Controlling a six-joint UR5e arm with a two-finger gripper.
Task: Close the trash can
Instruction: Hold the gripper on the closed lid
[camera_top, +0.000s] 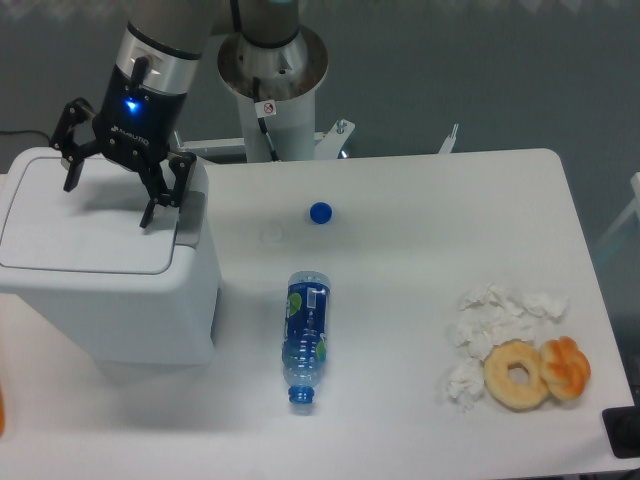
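Note:
The trash can (110, 300) is a large white boxy bin at the left end of the table. Its flat white lid (70, 235) lies down level on the body, and a grey latch strip (190, 218) runs along the lid's right edge. My gripper (108, 205) hangs just above the lid, fingers spread wide and pointing down, open with nothing between them. One fingertip (148, 222) is near the lid's right side, the other near its back left.
A plastic water bottle (305, 338) lies on the table right of the bin, its blue cap (320, 212) on its front end. Crumpled tissues (490, 325) and two donuts (535, 373) sit at the right front. The robot's base column (272, 85) stands behind.

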